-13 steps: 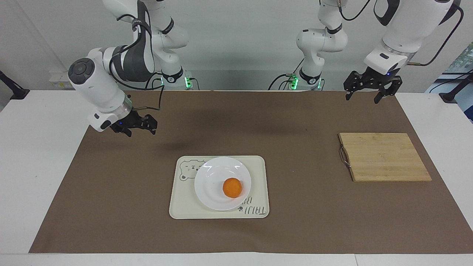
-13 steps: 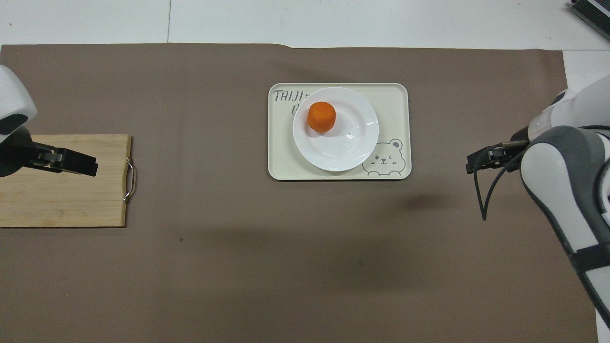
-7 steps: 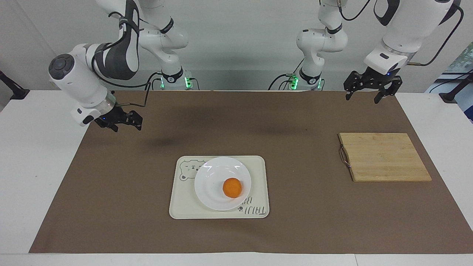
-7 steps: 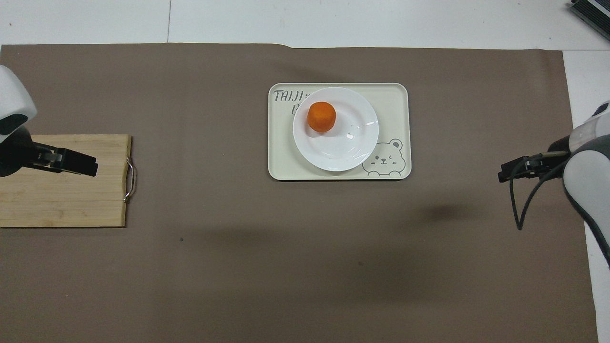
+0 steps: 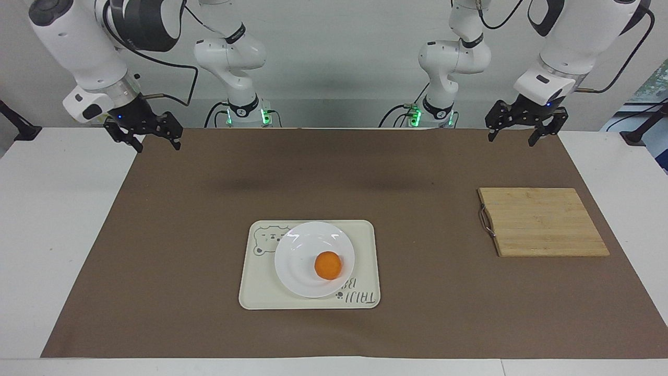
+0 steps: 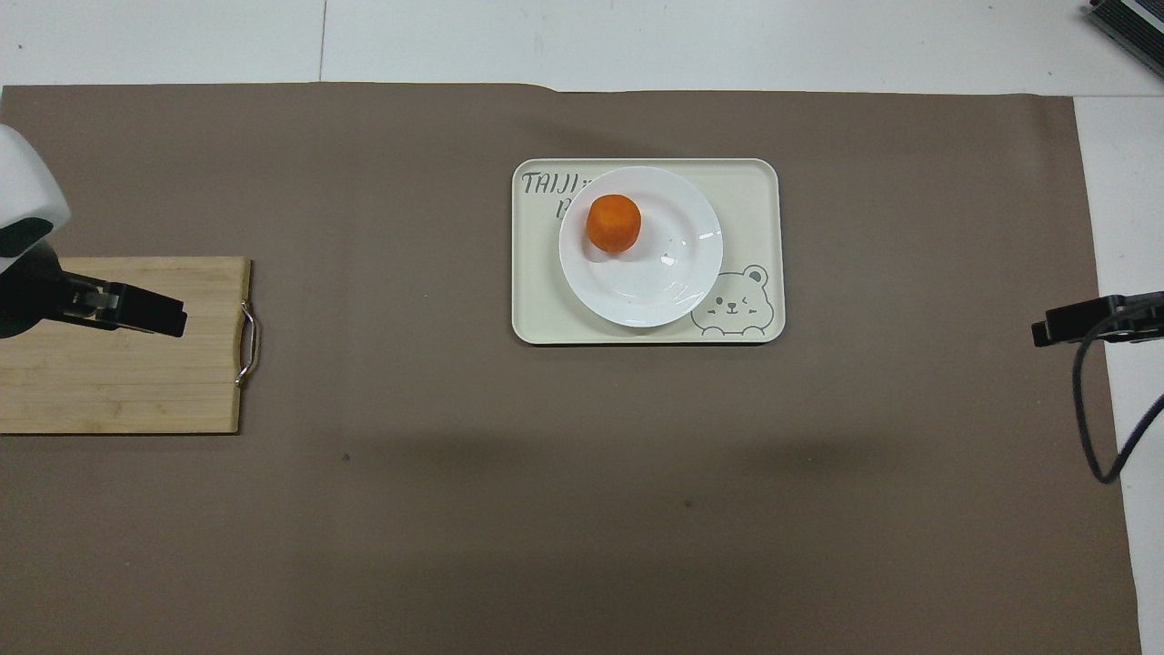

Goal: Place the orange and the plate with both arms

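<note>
The orange (image 5: 328, 265) sits on the plate (image 5: 297, 261) on the bear tray (image 5: 365, 245); both grippers, left (image 5: 522, 127) and right (image 5: 143, 134), hang apart-fingered and empty, so placing looks finished.

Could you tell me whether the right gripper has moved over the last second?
Yes. The right gripper, open and empty, has pulled away from the tray toward the right arm's end of the table and risen, now over the brown mat's edge.

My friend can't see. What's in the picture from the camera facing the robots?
An orange sits on a white plate, which rests on a cream tray in the middle of a brown mat. A wooden board lies toward the left arm's end. Both arms are raised, the left gripper and right gripper open and empty.
</note>
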Action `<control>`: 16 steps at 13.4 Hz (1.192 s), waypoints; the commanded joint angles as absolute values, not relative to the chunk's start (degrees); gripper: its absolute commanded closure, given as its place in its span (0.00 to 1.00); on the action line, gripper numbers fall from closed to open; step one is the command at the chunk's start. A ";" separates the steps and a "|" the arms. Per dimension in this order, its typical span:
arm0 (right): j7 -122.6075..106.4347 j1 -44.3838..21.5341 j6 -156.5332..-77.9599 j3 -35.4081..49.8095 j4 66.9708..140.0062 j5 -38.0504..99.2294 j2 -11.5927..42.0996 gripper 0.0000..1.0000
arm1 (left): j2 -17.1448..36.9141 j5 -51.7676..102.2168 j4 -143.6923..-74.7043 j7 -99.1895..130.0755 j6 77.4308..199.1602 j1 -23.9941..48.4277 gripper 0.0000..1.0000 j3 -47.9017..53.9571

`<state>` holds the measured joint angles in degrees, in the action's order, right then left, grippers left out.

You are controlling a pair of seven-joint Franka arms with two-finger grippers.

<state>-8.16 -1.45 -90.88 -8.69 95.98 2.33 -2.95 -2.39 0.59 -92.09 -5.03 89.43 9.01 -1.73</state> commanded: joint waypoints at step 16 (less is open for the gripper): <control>-3.78 -0.53 -87.45 -6.94 92.37 -0.53 -6.86 0.00 | -3.25 0.09 -92.64 -4.75 89.30 8.44 0.00 -1.41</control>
